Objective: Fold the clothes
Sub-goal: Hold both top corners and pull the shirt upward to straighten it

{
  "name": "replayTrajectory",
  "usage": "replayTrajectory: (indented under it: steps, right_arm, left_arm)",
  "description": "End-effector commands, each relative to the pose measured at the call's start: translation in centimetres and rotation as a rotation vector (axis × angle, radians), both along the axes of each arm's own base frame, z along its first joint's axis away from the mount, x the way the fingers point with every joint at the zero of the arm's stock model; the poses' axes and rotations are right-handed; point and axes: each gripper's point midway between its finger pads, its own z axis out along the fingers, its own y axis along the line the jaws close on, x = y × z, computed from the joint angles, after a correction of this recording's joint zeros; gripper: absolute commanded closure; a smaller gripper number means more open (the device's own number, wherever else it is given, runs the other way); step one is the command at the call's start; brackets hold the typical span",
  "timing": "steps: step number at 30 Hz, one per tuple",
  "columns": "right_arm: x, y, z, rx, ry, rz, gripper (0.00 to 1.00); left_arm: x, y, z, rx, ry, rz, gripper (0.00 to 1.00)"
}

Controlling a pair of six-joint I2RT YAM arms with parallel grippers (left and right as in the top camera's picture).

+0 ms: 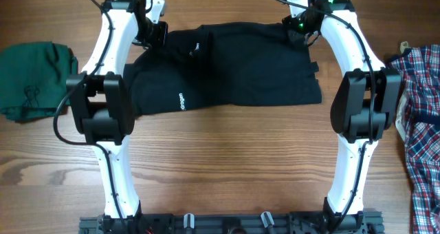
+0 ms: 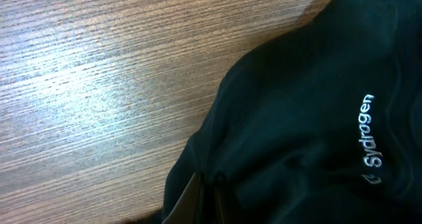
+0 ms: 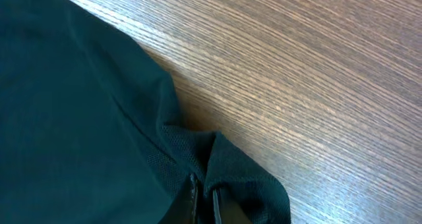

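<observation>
Wooden counter carries the black shirt, spread at its far middle between both arms. On the shirt's left edge the left pincer is clamped; the right pincer grips its right edge. Beyond lie a green garment far left and a plaid shirt far right.

The overhead view looks straight down on part of the brown wooden table. Both wrist views sit close above the black soft-fabric shirt, which all three views share.
</observation>
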Motion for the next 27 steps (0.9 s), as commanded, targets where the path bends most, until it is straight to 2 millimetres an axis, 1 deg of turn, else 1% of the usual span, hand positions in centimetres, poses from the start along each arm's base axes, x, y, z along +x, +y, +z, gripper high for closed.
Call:
replayTrajectory:
  steps: [1,4,6,10,14,17,20,25,27]
  right_arm:
    - [0.0,-1.3,1.9,-0.026,-0.032,-0.014,0.96]
    - [0.0,-2.7,1.8,-0.025,-0.025,-0.042,0.96]
    - [-0.2,-3.2,1.7,-0.029,-0.014,-0.046,0.96]
    - [-0.5,-3.3,1.6,-0.043,-0.009,-0.02,0.96]
    - [-0.8,-3.5,1.4,-0.044,0.007,-0.02,0.96]
    - [-1.6,-3.5,1.1,-0.052,0.037,-0.003,0.96]
    - [-2.0,-3.5,0.9,-0.052,0.055,-0.002,0.96]
    - [-2.6,-3.5,0.6,-0.053,0.083,-0.002,0.96]
    - [-2.9,-3.5,0.5,-0.053,0.094,-0.001,0.96]
  left_arm:
    - [-0.4,0.0,1.9,0.002,-0.014,0.008,0.96]
    - [-0.6,0.1,1.9,0.003,-0.006,0.009,0.96]
    - [-0.6,0.1,1.8,0.003,-0.003,0.01,0.96]
    - [-1.1,0.1,1.7,0.004,0.018,0.01,0.96]
    - [-2.1,0.4,1.4,0.018,0.061,0.021,0.96]
    - [-2.2,1.6,1.3,0.025,0.077,0.116,0.96]
    - [-2.3,2.4,1.3,0.015,0.091,0.171,0.96]
    - [-3.2,2.4,1.2,0.011,0.129,0.191,0.96]
    - [-3.4,2.4,1.8,0.006,0.127,0.206,0.96]
